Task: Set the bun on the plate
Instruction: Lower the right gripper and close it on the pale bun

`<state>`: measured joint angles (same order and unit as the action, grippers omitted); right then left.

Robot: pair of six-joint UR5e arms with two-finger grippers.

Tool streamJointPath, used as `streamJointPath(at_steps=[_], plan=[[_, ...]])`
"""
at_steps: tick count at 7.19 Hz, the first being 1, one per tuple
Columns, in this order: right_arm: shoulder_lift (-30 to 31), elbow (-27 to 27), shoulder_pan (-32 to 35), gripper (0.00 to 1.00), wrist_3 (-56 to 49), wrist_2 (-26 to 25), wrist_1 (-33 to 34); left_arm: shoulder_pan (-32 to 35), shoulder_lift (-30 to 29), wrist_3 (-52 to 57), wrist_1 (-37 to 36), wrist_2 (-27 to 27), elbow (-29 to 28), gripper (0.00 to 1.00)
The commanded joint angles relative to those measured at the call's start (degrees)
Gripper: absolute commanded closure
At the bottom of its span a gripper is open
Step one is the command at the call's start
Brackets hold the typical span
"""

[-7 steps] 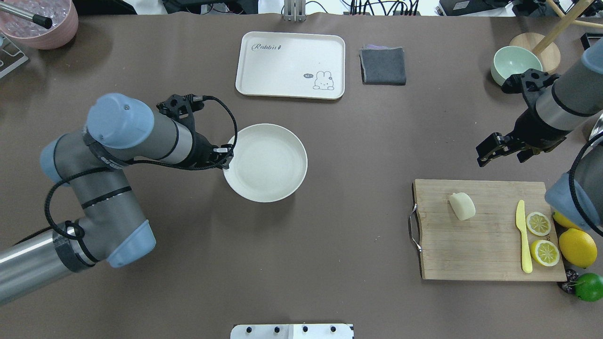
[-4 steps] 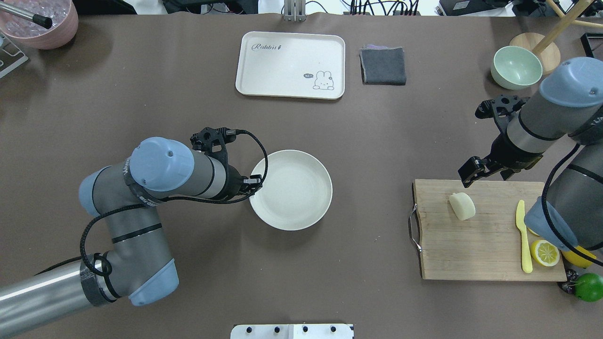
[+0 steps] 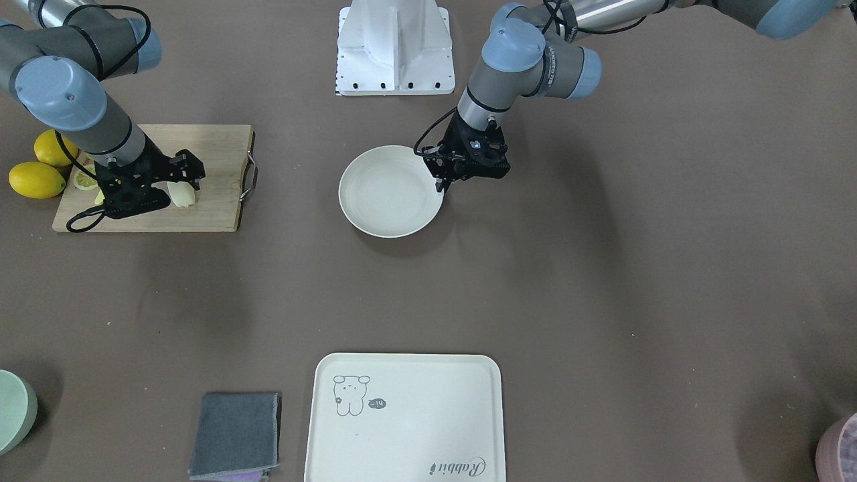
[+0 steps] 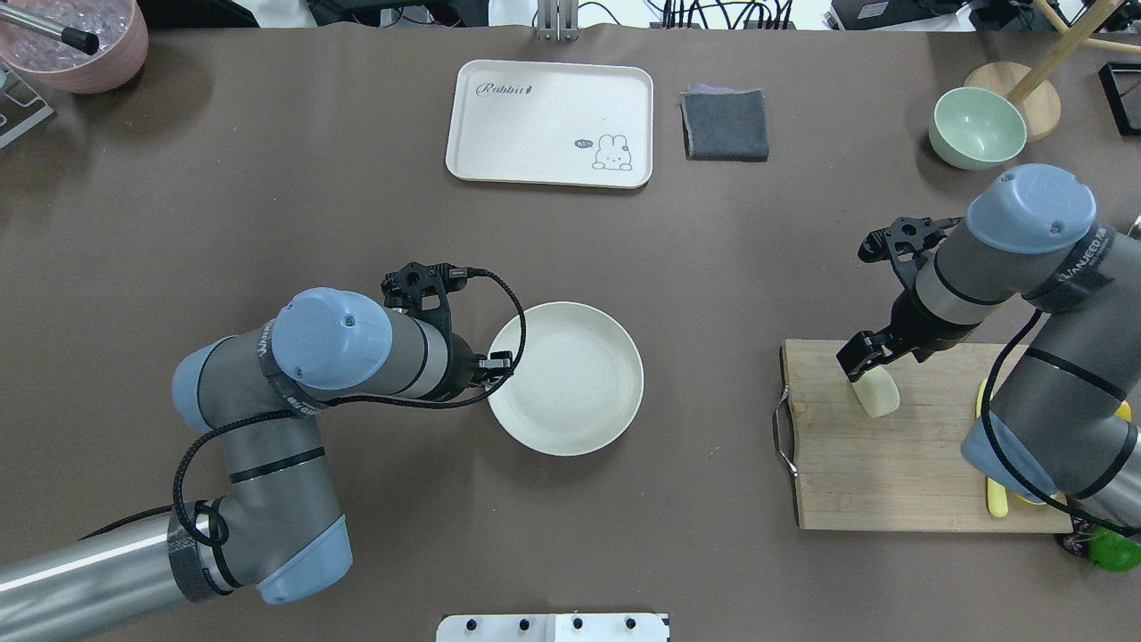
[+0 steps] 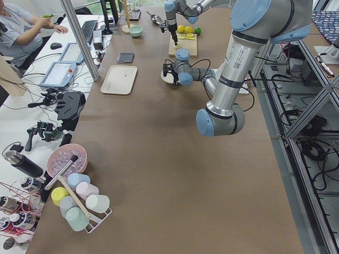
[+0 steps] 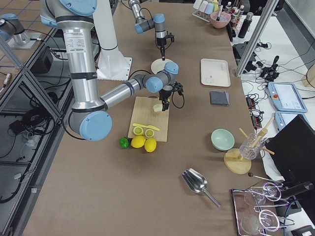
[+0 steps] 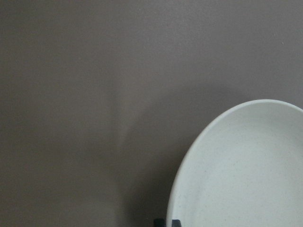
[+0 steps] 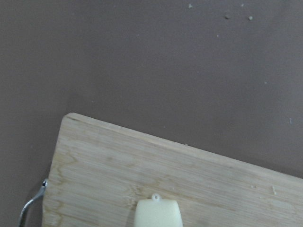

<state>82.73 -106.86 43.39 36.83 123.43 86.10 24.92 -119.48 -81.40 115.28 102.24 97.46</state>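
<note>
The bun (image 4: 878,396) is a small pale cream lump lying on the wooden cutting board (image 4: 891,464); the right wrist view shows its top end (image 8: 157,213) at the bottom edge. My right gripper (image 4: 861,358) hangs open just over its far end, a finger on either side (image 3: 179,179). The round off-white plate (image 4: 570,383) sits mid-table. My left gripper (image 4: 500,361) is shut on its left rim, and the rim shows at the lower right of the left wrist view (image 7: 189,156). In the front-facing view the plate (image 3: 385,194) lies left of that gripper (image 3: 442,182).
A cream tray (image 4: 550,123) with a rabbit drawing, a folded grey cloth (image 4: 725,125) and a pale green bowl (image 4: 977,129) stand at the far side. Lemons (image 3: 37,179), a yellow knife (image 4: 996,501) and a lime (image 4: 1114,548) crowd the board's right end.
My left gripper has dragged the plate nearer and to the right. My right arm has swung down and left until its gripper is over the bun.
</note>
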Motion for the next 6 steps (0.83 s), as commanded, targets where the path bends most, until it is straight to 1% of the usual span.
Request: streamJointPath(at_steps=[1,2,3,4,6], plan=[[0.15,0.77,-0.94,0.05,0.26,-0.12,-1.11,-0.05,0.04,0.01,-0.06,-0.11,0.01,1.0],[0.24,0.77,-1.29,0.09,0.26,-0.03,-1.02,-0.05,0.13,0.01,-0.06,-0.11,0.01,1.0],[0.41,0.77,-1.64,0.1,0.35,0.32,-1.02,-0.05,0.13,0.01,-0.06,-0.11,-0.07,1.0],[0.76,0.77,-1.82,0.14,0.26,0.41,-1.02,-0.05,0.13,0.01,-0.06,-0.11,0.01,1.0],[0.85,1.47,-2.09,0.28,0.18,0.24,-1.02,-0.05,0.22,0.01,-0.06,-0.11,-0.07,1.0]])
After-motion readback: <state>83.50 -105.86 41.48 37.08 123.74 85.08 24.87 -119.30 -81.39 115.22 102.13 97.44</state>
